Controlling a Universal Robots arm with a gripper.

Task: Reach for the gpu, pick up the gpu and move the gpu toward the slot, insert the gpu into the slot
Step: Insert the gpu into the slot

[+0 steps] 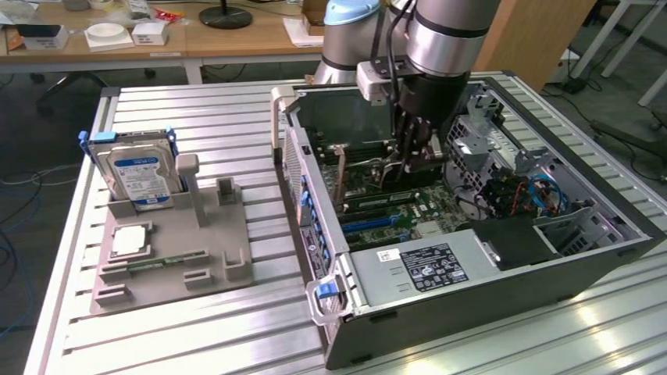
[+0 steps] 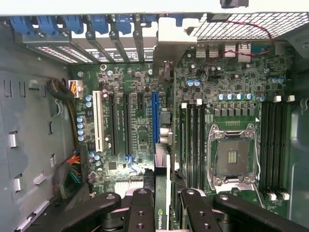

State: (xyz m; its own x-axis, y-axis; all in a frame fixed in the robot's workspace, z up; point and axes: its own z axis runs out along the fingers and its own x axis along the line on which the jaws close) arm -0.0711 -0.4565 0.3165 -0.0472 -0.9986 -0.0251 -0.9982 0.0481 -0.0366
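Gpu clamped in gripper, inside open computer case

Gripper (image 2: pixel 166 207) fingers (image 2: pixel 142 209) closed on the gpu (image 2: pixel 162 181), low over the motherboard (image 2: pixel 231 92) in the computer case (image 1: pixel 501 289). Card stands on edge. Its long axis runs parallel to the blue connector strip (image 2: pixel 154 118) just beside it, far end pointing toward the case wall with blue clips (image 2: pixel 72 24). Contact with the board: cannot tell.

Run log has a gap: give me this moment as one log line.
stage: gpu picked up | claw: shut on gpu | location: inside open computer case, above motherboard | insertion: not done
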